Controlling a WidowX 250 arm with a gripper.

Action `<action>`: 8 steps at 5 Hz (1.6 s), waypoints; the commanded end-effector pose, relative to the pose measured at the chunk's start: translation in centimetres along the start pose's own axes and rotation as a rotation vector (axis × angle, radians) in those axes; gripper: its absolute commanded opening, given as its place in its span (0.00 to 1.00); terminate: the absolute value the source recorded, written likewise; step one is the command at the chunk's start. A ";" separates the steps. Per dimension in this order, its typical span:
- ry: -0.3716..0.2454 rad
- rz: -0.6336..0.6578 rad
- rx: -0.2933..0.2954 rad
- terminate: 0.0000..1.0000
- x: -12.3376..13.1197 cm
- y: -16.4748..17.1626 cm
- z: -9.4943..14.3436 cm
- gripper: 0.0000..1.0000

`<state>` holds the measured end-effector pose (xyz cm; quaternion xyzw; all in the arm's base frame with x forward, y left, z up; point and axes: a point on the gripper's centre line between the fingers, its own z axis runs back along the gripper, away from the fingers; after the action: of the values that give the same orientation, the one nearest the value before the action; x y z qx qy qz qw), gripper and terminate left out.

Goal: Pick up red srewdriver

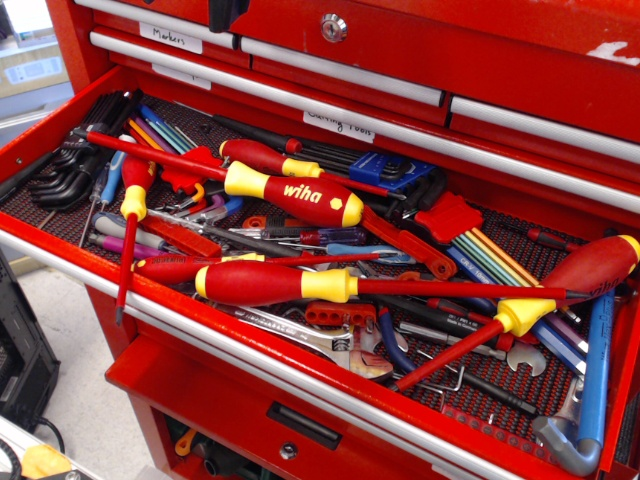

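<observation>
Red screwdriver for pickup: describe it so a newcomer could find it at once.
In the open drawer of the red tool chest, look at the front centre of the tool pile. The red screwdriver lies at a slant to the front rail, yellow butt cap to the left, thin red shaft running right. Unlike the wiha screwdriver behind it, its fat handle bears no lettering.

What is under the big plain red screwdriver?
A silver wrench and a red perforated strip poke out beneath the red screwdriver; anything directly under its handle is hidden.
</observation>
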<state>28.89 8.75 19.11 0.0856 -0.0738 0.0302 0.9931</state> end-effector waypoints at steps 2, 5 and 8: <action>0.072 -0.194 -0.106 0.00 -0.6 -2.8 -0.1 1.00; 0.007 -0.607 -0.193 0.00 -4.4 -10.8 -2.6 1.00; -0.118 -0.804 -0.164 0.00 -3.6 -12.9 -8.0 1.00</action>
<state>27.22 -3.10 7.33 0.0170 -0.0827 -0.3619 0.9284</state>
